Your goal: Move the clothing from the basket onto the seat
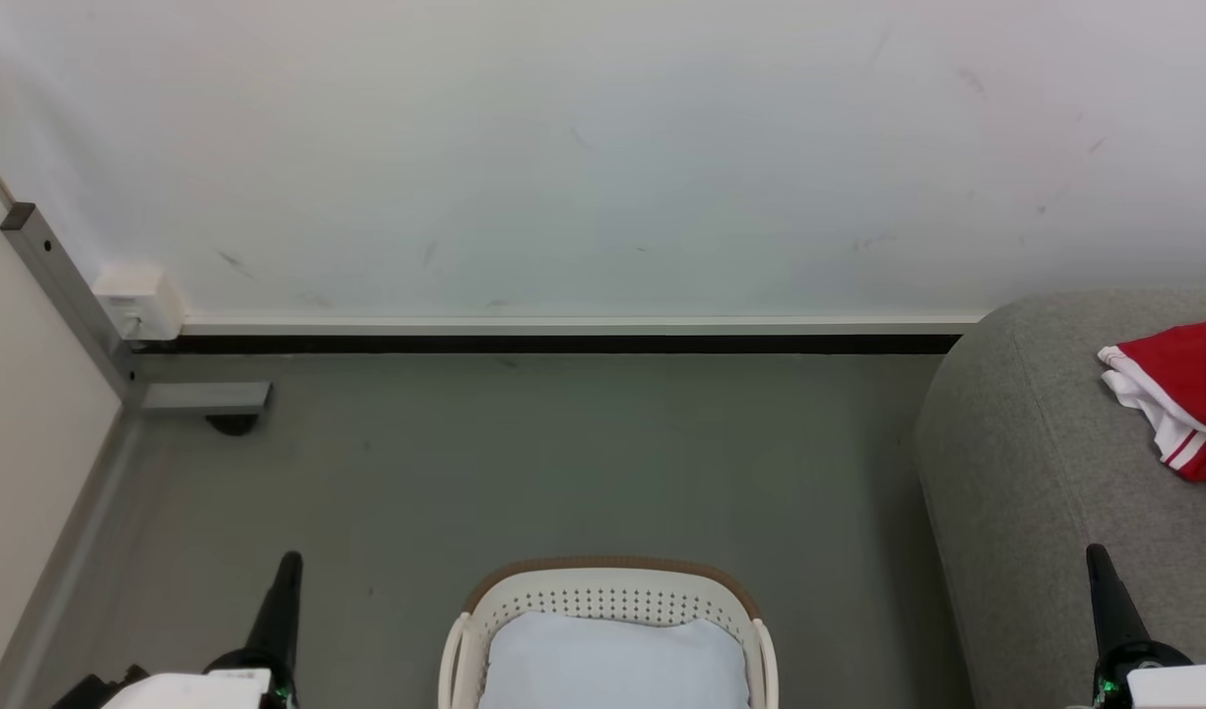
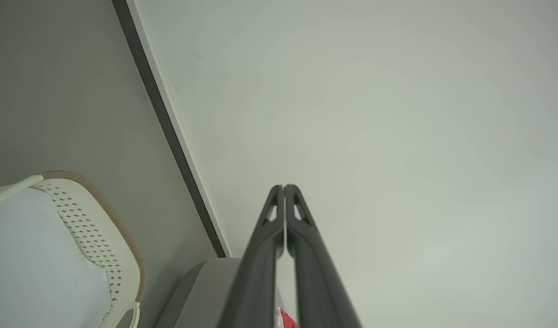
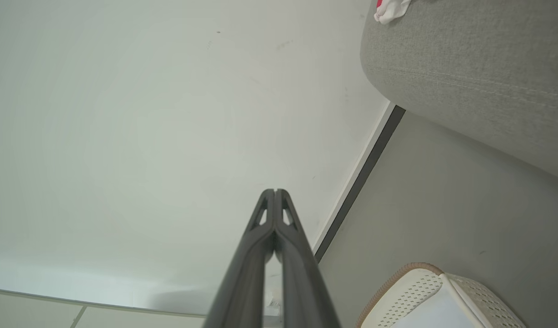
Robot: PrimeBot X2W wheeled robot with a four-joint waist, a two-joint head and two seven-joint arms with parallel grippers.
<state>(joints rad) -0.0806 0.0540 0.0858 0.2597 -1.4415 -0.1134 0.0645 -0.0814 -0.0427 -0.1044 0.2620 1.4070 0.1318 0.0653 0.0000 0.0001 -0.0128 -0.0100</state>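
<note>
Clothing point(image 1: 1178, 394) on seat point(image 1: 1016, 473), fwd-right of my right gripper point(image 3: 275, 191), the nearer one; basket point(image 1: 612, 576) w/ pale pad point(image 1: 612, 660) sits btwn it and left gripper point(image 2: 283, 187). Both finger pairs pressed together, nothing held. Looks done.

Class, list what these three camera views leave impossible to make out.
Head view: the clothing runs off the right edge of the picture.
Head view: the bottom edge cuts the basket; a pale pad hides its inside.
Left wrist view: the left pincer covers most of the clothing.
</note>
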